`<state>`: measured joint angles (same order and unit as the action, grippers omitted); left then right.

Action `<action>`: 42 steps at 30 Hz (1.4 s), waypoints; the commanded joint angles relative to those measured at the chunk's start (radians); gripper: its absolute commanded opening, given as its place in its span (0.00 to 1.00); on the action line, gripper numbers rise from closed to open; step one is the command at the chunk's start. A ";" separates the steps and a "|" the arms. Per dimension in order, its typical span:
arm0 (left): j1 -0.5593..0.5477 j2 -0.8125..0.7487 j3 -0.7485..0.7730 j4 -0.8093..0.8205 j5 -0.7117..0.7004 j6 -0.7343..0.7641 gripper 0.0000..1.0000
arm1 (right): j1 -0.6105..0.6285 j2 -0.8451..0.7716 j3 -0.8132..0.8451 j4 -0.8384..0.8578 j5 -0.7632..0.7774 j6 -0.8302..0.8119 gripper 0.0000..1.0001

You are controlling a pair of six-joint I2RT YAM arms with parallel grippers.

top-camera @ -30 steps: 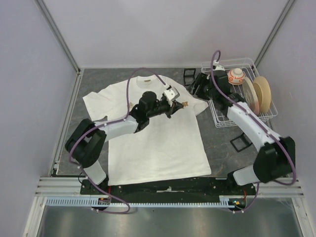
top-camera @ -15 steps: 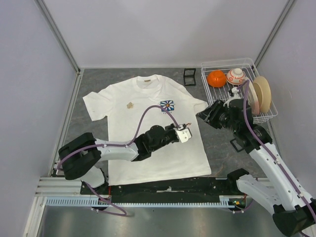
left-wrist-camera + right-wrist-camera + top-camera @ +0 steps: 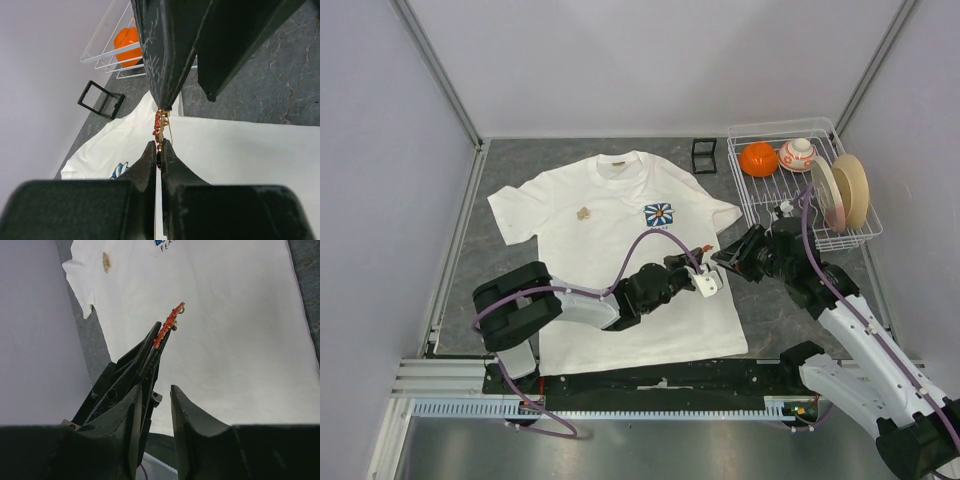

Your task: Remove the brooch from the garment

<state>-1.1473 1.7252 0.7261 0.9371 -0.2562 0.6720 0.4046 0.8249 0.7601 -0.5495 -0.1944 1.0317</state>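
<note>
The garment (image 3: 620, 260) is a white T-shirt spread flat on the dark table, with a blue flower print (image 3: 659, 213) on its chest. My left gripper (image 3: 703, 252) hovers above the shirt's right side, shut on the lower end of a red-and-gold brooch (image 3: 160, 125). In the right wrist view the brooch (image 3: 169, 322) sticks up out of the left gripper's fingertips (image 3: 152, 347), clear of the cloth. My right gripper (image 3: 722, 257) faces it from the right, open, one of its fingers (image 3: 162, 55) right at the brooch's free end. Nothing sits between the right gripper's jaws (image 3: 154, 392).
A small gold ornament (image 3: 584, 213) sits on the shirt's left chest. A white wire basket (image 3: 750, 215) at the back right holds an orange bowl (image 3: 758, 159), a white-and-orange bowl (image 3: 798, 154) and plates (image 3: 850, 190). A small black frame (image 3: 703, 155) stands behind the shirt.
My left arm carried the brooch a little further down over the shirt's right side. My right arm left the basket, came up to the brooch, and its jaws narrowed.
</note>
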 commanded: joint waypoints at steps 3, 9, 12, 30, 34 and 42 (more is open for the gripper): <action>-0.006 0.025 0.038 0.167 0.000 0.038 0.02 | 0.014 0.052 -0.021 0.079 0.004 0.067 0.36; -0.006 0.036 0.029 0.175 0.028 0.034 0.02 | 0.028 0.085 -0.016 0.118 0.044 0.090 0.36; -0.006 0.042 0.027 0.175 0.029 0.035 0.02 | 0.028 0.088 -0.019 0.125 0.052 0.100 0.35; -0.023 0.050 0.027 0.175 0.031 0.054 0.02 | 0.030 0.105 -0.035 0.160 0.104 0.153 0.27; -0.034 0.060 0.032 0.180 0.014 0.074 0.02 | 0.030 0.114 -0.035 0.160 0.113 0.163 0.26; -0.038 0.066 0.035 0.187 0.008 0.083 0.02 | 0.031 0.123 -0.048 0.166 0.116 0.171 0.24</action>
<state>-1.1690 1.7786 0.7284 1.0294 -0.2455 0.7223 0.4301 0.9436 0.7250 -0.4191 -0.0990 1.1801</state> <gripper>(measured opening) 0.040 0.247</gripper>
